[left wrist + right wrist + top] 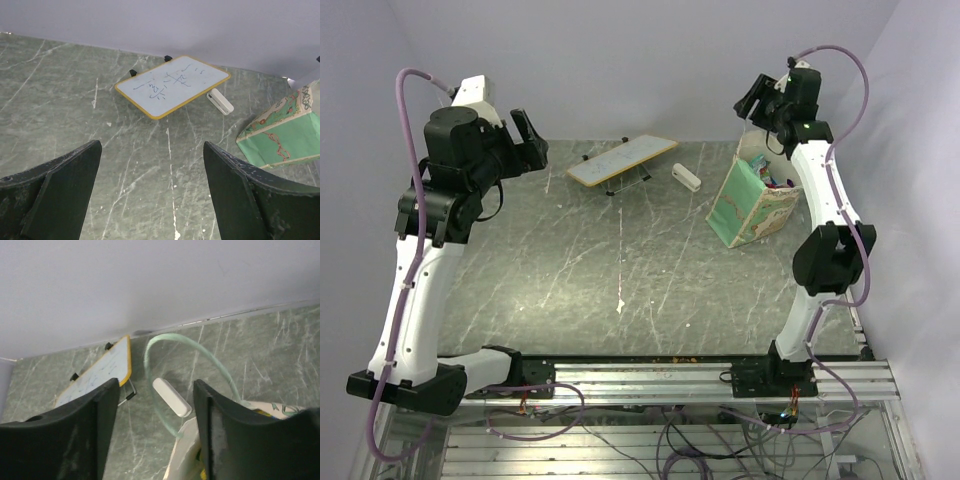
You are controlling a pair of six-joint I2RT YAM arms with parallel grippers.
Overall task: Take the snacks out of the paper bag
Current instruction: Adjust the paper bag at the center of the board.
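The mint-green paper bag (750,205) stands at the table's right, tilted, with its mouth facing the right arm. A few coloured snacks (781,183) peek out of the mouth; most of them are hidden inside. My right gripper (757,101) hovers over the bag's far edge. In the right wrist view this gripper (155,385) has its jaws apart with nothing pinched between them. Between them stands the bag's cord handle (150,347), and below them lies its cream rim (186,452). My left gripper (528,135) is raised at the far left, and its own view shows that gripper (151,145) wide open and holding nothing.
A flat white board (622,160) on black legs stands at the back centre. A small white oblong object (687,177) lies between it and the bag. Walls close in behind and on both sides. A metal rail (650,378) runs along the near edge.
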